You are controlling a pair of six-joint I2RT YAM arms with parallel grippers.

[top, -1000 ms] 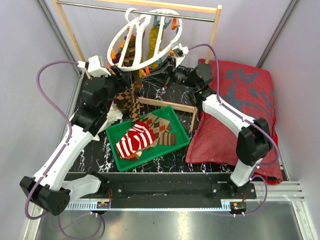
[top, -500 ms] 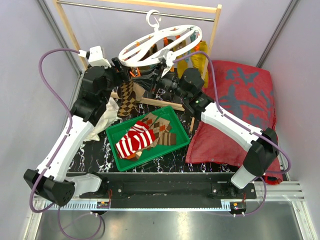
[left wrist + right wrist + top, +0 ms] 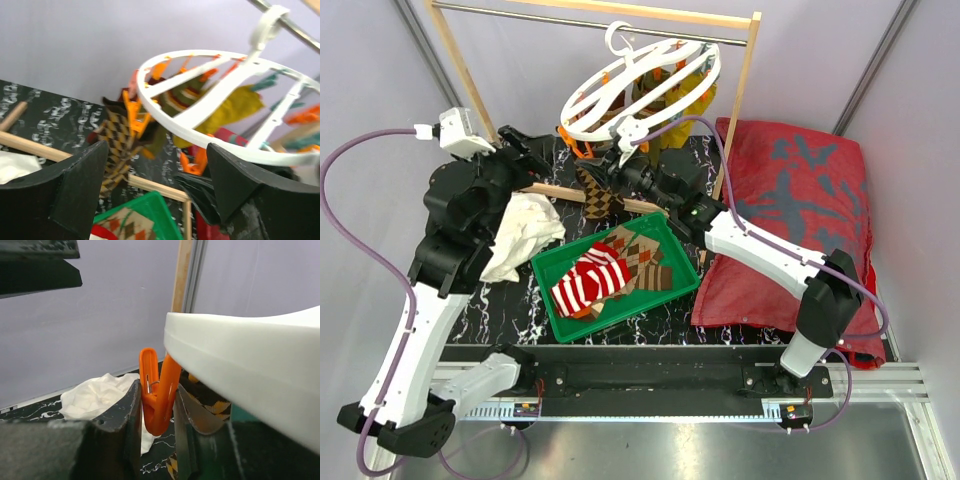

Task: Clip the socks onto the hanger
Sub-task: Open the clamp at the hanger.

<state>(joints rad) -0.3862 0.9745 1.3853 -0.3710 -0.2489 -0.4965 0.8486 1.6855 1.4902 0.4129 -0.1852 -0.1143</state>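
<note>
Right wrist view, frame centre: the orange clip hangs upright under the hanger rim, seemingly pinched by your right gripper; your left gripper gapes empty.

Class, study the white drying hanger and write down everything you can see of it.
The hanger is a white round ring with inner bars that looks like plastic. It is tilted, and its top hook sits over the metal rod. Small orange and teal clips hang around it. An argyle sock and an olive-yellow sock dangle from some. The right gripper pinches one orange clip under the ring between its fingers.
</note>
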